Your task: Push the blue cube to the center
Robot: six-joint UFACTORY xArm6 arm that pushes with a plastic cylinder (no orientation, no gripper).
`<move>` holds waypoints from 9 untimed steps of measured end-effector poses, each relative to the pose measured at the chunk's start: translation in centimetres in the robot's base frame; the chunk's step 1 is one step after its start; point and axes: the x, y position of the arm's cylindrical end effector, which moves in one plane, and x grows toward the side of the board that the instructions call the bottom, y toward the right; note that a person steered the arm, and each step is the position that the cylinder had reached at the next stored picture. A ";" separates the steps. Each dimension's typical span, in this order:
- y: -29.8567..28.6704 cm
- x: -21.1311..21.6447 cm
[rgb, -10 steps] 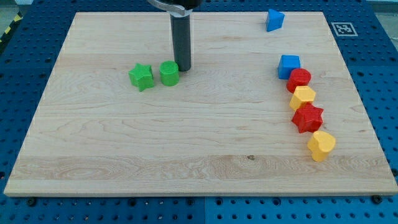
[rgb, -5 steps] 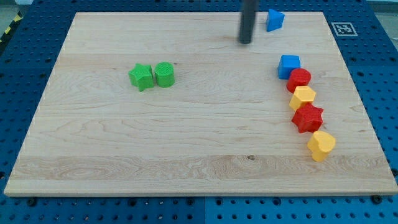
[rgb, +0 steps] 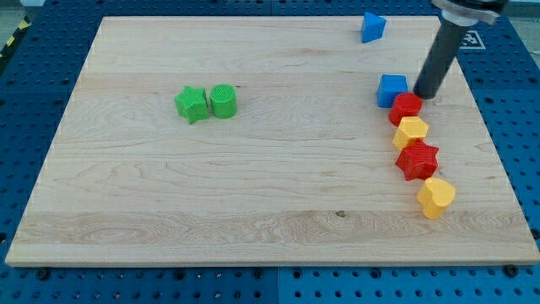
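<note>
The blue cube sits at the right side of the wooden board, at the top of a column of blocks. My tip stands just to the cube's right, a small gap away, beside the red round block that touches the cube's lower right corner.
Below the red round block lie a yellow hexagonal block, a red star block and a yellow heart block. Another blue block lies at the top edge. A green star and a green cylinder sit at the left.
My tip has swept from beside the green cylinder, across the top of the board, down to the right side of the blue cube. No block has moved except the green cylinder, which has shifted slightly left.
</note>
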 end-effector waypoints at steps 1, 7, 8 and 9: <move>-3.0 0.0; -15.8 -1.2; -16.6 -0.9; -16.6 -0.2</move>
